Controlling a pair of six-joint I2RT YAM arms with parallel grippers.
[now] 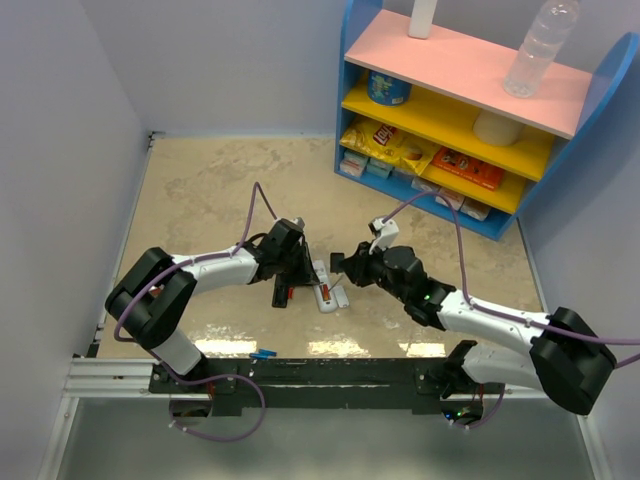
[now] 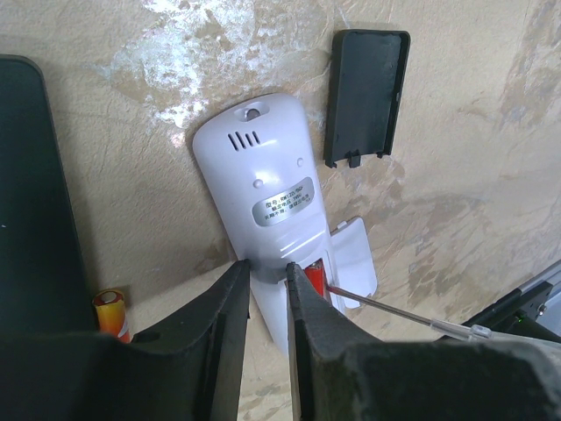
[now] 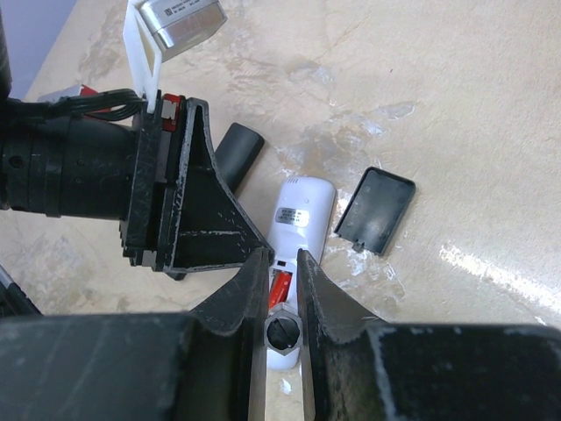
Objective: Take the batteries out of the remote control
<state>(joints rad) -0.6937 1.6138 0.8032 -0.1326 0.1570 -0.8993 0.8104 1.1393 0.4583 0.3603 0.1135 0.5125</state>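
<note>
A white remote [image 2: 263,193] lies face down with its battery bay open; it also shows in the top view [image 1: 326,288]. One orange-red battery [image 2: 313,281] sits in the bay and shows in the right wrist view [image 3: 280,286]. My left gripper [image 2: 265,267] is shut on the remote's lower left edge. My right gripper [image 3: 282,259] is shut on a screwdriver [image 3: 283,333]. The screwdriver's thin shaft [image 2: 394,307] reaches the bay at the battery's end. A second orange battery [image 2: 111,311] lies loose beside a black remote [image 2: 31,193]. A blue battery [image 1: 263,354] lies by the front rail.
A black cover plate [image 2: 366,96] lies to the right of the white remote's far end, and a white cover plate [image 2: 355,259] lies against its right side. A blue and yellow shelf [image 1: 470,100] with snacks and a bottle stands at the back right. Walls close in the left and right sides.
</note>
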